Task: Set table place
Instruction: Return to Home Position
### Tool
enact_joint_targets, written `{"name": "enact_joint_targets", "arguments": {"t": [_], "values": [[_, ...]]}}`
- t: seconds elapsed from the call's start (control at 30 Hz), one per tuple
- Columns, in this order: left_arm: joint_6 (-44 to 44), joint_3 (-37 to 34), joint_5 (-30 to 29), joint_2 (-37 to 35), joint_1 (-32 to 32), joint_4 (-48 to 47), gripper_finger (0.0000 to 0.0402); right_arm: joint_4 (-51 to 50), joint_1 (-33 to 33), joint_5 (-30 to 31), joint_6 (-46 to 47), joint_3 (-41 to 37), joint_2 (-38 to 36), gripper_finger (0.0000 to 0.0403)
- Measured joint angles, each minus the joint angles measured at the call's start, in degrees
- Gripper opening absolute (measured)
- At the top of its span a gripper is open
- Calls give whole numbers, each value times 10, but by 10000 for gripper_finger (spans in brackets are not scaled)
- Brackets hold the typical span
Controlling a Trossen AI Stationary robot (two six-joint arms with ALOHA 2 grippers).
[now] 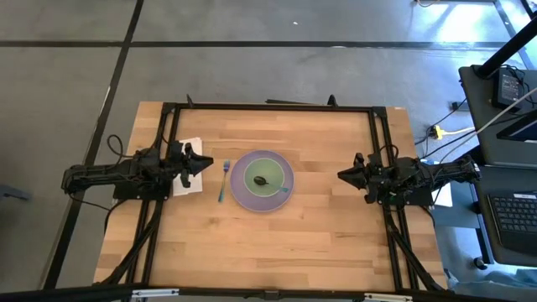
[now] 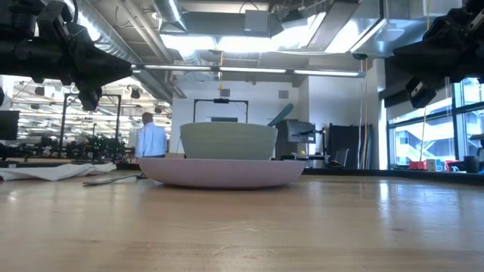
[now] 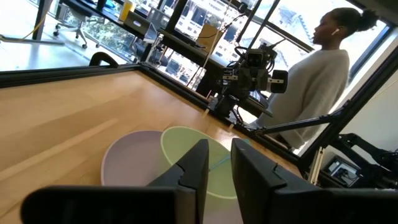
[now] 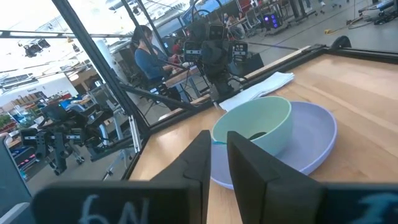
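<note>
A lilac plate (image 1: pixel 242 195) lies in the middle of the wooden table (image 1: pixel 319 243). A pale green bowl (image 1: pixel 263 172) stands on the plate, and a spoon (image 1: pixel 262 180) with a teal handle rests in it. A blue fork (image 1: pixel 223 180) lies on the table just left of the plate. A white napkin (image 1: pixel 190 186) lies flat further left. My left gripper (image 1: pixel 208 164) hovers shut and empty above the napkin's right edge and points at the plate. My right gripper (image 1: pixel 341 174) hovers shut and empty right of the plate. Both are well above the table in the low view (image 2: pixel 125 69).
Black frame rails (image 1: pixel 268 107) run along the table's far, left and right edges. Bare wood lies near of the plate and between the plate and my right gripper. Beyond the table a person (image 3: pixel 314 93) stands near the right arm's base. Another person (image 4: pixel 146 62) sits beyond the left arm.
</note>
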Motion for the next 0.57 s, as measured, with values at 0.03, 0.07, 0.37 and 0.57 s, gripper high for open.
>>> {"name": "enact_joint_targets", "arguments": {"t": [0.03,0.07,0.37,0.57], "values": [[0,0,0,0,0,0,64,0,0,0,-1,0,0,57],[0,0,0,0,0,0,65,0,0,0,-1,0,0,57],[0,0,0,0,0,0,72,0,0,0,-1,0,0,57],[0,0,0,0,0,0,64,0,0,0,-1,0,0,57]]}}
